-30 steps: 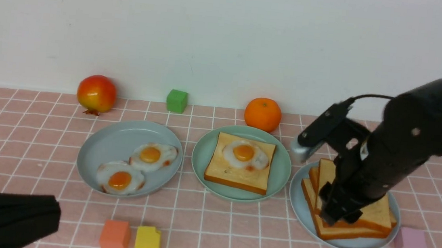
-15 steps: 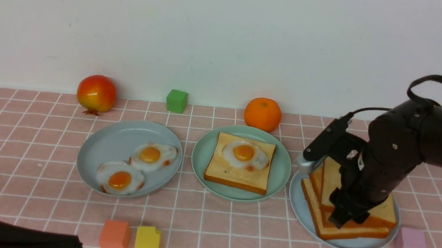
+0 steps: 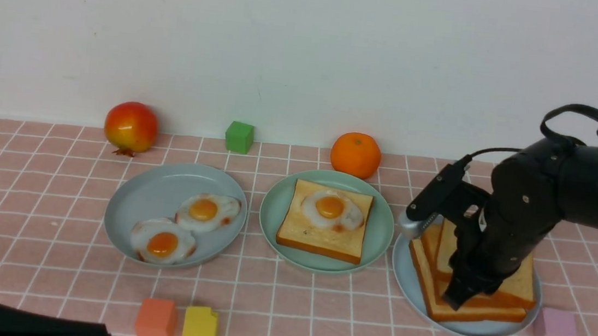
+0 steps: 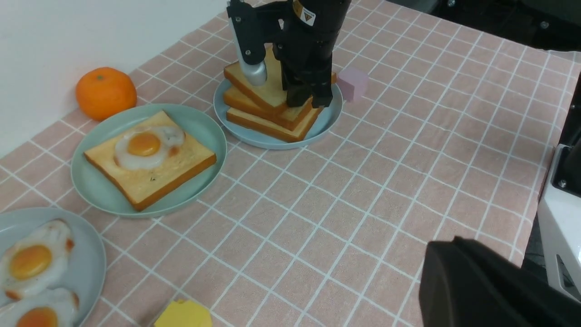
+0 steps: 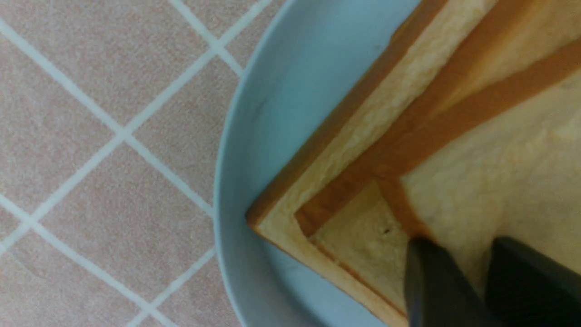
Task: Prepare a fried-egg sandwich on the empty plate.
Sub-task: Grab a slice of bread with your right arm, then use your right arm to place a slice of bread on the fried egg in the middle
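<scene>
Right gripper (image 3: 459, 298) is down at the near edge of the toast stack (image 3: 482, 316), which sits on a pale grey-blue plate (image 3: 407, 294) at the right of the pink checked cloth (image 3: 285, 309). In the right wrist view its two dark fingers (image 5: 431, 281) stand close together with a corner edge of the top toast slice (image 3: 521, 278) between them, and the gripper is closing on that slice. The slice touches the stack and lies askew on the two slices beneath. Left gripper (image 3: 91, 332) shows only as a black shape low at the near left corner. It is clenched, holds nothing and is well apart from every plate. The fried-egg sandwich (image 3: 319, 238) is half built: one golden toasted slice lies flat on the mint-green plate (image 3: 380, 236) at the centre, and a fried egg (image 3: 329, 208) rests on its far half, uncovered. A second grey-blue plate (image 3: 148, 197) to the left carries two fried eggs (image 3: 206, 211) side by side. Along the wall stand a red-yellow pomegranate (image 3: 130, 126), a green cube (image 3: 239, 136) and an orange (image 3: 355, 155), the orange just behind the mint-green plate. An orange block (image 3: 155, 321) and a yellow block (image 3: 200, 328) sit together at the near edge. A pink block (image 3: 555, 330) sits just beside the toast plate.
</scene>
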Robot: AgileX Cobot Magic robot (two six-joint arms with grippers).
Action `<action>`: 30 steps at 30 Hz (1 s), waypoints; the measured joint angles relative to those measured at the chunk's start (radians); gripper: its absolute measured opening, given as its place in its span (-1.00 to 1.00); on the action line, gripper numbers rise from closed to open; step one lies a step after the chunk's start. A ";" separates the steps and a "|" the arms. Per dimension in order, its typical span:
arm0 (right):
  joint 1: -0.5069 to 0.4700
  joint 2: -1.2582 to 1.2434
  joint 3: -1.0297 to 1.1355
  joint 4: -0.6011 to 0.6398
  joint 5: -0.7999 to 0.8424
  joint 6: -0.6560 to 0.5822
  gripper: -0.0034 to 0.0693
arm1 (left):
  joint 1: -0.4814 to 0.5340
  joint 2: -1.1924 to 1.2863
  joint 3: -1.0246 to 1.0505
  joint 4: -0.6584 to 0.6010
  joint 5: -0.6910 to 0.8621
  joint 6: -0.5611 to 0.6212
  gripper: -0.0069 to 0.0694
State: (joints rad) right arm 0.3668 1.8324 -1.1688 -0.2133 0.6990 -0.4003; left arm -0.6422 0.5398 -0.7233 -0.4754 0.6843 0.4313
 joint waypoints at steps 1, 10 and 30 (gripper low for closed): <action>0.000 0.000 -0.001 0.000 0.005 -0.017 -0.54 | 0.000 0.000 0.000 0.000 -0.001 0.000 -0.79; 0.017 -0.121 -0.018 0.055 0.129 -0.043 -0.67 | 0.000 0.000 0.000 -0.001 -0.002 0.000 -0.79; 0.257 0.252 -0.617 0.093 0.251 -0.025 -0.71 | 0.000 0.000 0.000 0.016 -0.012 -0.001 -0.79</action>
State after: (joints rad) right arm 0.6236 2.0843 -1.7859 -0.1206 0.9504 -0.4249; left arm -0.6422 0.5398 -0.7233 -0.4594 0.6723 0.4304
